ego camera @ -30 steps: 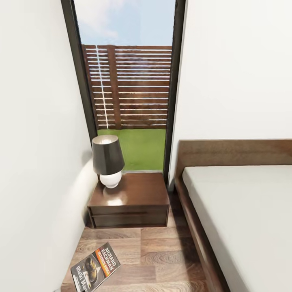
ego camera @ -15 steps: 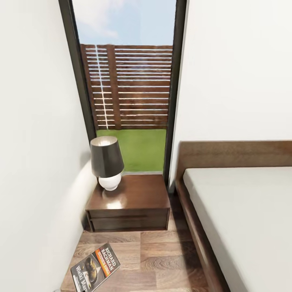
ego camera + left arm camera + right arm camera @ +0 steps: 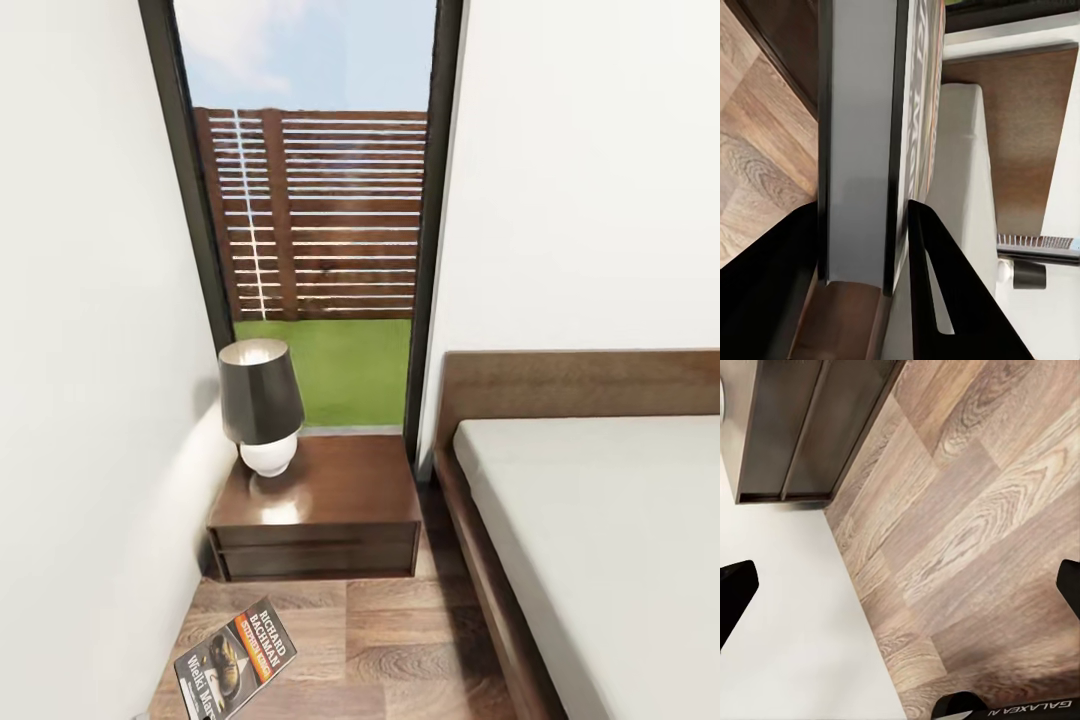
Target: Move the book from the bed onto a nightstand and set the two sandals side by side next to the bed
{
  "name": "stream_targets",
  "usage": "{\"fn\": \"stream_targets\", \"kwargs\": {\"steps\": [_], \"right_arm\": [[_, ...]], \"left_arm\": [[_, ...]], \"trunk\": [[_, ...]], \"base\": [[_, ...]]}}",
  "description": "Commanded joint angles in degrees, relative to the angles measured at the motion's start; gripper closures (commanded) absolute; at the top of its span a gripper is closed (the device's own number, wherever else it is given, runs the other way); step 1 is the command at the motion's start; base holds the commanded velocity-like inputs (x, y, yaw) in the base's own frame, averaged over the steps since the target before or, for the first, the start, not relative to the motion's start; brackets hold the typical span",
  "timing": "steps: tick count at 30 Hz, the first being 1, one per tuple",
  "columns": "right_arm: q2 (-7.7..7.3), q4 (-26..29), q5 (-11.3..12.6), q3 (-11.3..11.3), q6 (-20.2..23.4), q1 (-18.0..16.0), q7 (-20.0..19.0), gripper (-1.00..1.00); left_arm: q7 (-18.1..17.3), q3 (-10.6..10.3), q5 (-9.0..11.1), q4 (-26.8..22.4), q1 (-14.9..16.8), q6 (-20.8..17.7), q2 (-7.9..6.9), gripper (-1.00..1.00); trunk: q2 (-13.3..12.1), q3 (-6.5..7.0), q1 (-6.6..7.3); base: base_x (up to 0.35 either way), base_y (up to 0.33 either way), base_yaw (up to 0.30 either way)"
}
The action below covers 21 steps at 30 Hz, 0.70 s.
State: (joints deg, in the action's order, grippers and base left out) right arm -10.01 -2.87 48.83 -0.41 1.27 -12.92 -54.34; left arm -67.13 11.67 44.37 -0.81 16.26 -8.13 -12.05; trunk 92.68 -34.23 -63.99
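The book is seen at about 7 o'clock in the head view, low over the wood-plank floor, its cover facing up with an orange band and white lettering; its lower corner is cut off by the frame edge, so what carries it cannot be made out there. In the left wrist view the book is seen edge-on, its grey page block and dark cover clamped between the two dark fingers of the left pincer, which is closed on it.

Beyond the book, toward 12 o'clock, the nightstand is set against the window, well apart from the book. A lamp with a dark shade and white base is placed on its glossy top, toward the left rear corner; the rest of the top is bare wood.

At 3 o'clock the bed is shown, its grey mattress, brown frame and headboard cut off at the right and lower edges.

In the right wrist view the right pincer is spread wide, only the dark fingertips being visible at the frame's sides, with floor, a white surface and dark cabinet fronts beyond. The cabinet is the nightstand.
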Motion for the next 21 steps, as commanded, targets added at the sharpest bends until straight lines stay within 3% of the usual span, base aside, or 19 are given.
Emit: {"fn": "stream_targets", "kwargs": {"steps": [1,21], "right_arm": [[-0.01,-0.2,0.2,0.0,0.1,-0.1,-0.3,-1.0],[-0.01,-0.2,0.2,-0.1,0.1,-0.1,-0.3,-1.0]], "left_arm": [[-0.2,0.5,-0.2,0.0,0.0,-0.6,0.0,1.0],[-0.1,0.5,-0.3,0.0,0.0,-0.6,0.01,1.0]], "trunk": [[0.0,-0.05,-0.01],[0.0,-0.05,-0.01]], "base": [[0.106,0.0,0.0],[0.106,0.0,0.0]]}}
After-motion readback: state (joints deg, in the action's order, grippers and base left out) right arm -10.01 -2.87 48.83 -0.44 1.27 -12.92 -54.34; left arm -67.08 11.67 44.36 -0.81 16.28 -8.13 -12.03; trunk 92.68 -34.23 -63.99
